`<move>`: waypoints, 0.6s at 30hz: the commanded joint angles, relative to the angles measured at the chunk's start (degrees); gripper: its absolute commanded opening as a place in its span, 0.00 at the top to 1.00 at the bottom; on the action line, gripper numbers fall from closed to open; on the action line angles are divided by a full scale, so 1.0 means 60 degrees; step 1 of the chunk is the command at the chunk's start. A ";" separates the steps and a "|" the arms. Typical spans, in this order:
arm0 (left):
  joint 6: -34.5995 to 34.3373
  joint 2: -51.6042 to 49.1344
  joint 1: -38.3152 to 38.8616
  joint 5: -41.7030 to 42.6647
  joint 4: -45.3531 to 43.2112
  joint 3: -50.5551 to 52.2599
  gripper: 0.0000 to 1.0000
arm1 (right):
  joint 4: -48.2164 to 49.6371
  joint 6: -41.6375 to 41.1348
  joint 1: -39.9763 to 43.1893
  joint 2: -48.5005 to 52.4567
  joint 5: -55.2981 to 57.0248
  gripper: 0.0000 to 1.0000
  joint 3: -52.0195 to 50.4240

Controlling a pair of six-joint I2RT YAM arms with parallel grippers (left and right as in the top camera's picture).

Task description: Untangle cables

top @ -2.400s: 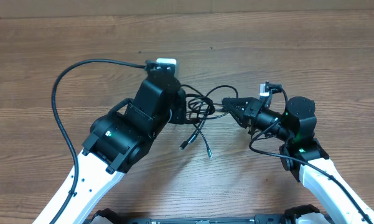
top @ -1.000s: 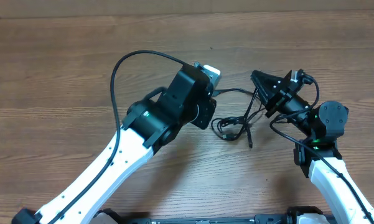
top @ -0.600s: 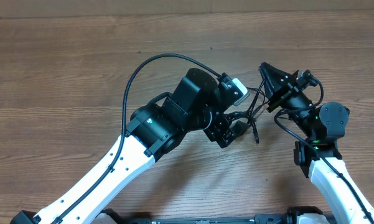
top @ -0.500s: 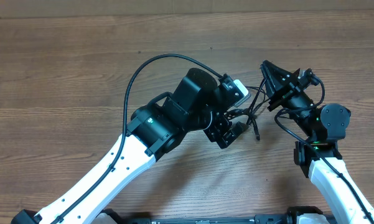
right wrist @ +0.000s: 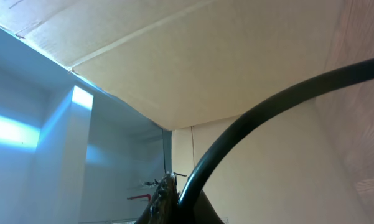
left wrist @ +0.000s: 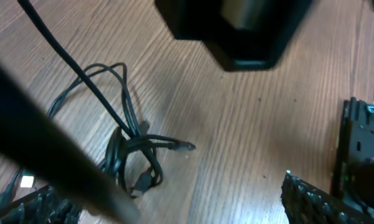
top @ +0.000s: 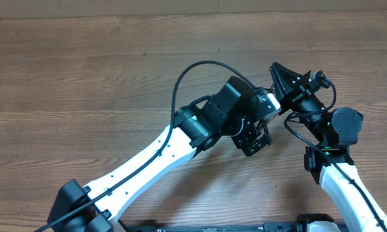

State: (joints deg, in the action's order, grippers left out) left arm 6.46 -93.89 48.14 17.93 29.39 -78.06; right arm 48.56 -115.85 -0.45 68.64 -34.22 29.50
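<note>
The left gripper (left wrist: pixel 174 202) is found fully spread, with nothing held between its fingers. The cables (left wrist: pixel 127 146) are seen beneath it as a knotted bundle lying on the wooden table (left wrist: pixel 255 124). The right gripper (top: pixel 275 69) is closed and raised just beside the left wrist. A dark cord (right wrist: pixel 255 112) is seen leaving its tips; a grip cannot be confirmed.

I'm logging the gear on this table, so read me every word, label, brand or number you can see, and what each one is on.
No text can be read in any view.
Small white patch near the cables, left wrist view: too small and blurred to read.
Arms and table: no visible lettering.
</note>
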 commanded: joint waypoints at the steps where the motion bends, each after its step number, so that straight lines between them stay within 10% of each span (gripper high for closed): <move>1: 0.0211 -0.0102 0.0000 -0.0368 -0.0229 -0.0142 0.41 | 0.0127 -0.0433 0.0036 -0.0076 -0.0004 0.96 0.0080; 3: 0.0124 -0.0102 -0.0018 -0.0936 -0.0226 -0.0142 0.96 | 0.0127 -0.0433 0.0036 -0.0076 -0.0080 0.96 0.0080; 18: -0.0368 0.0798 -0.0018 -0.1843 -0.0124 -0.0142 0.96 | -0.2065 0.0087 0.0036 -0.0076 -0.0011 0.96 0.0080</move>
State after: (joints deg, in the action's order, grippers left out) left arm 5.96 -93.95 48.14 9.45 28.62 -78.06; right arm 38.57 -115.87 -0.40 68.64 -35.00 29.58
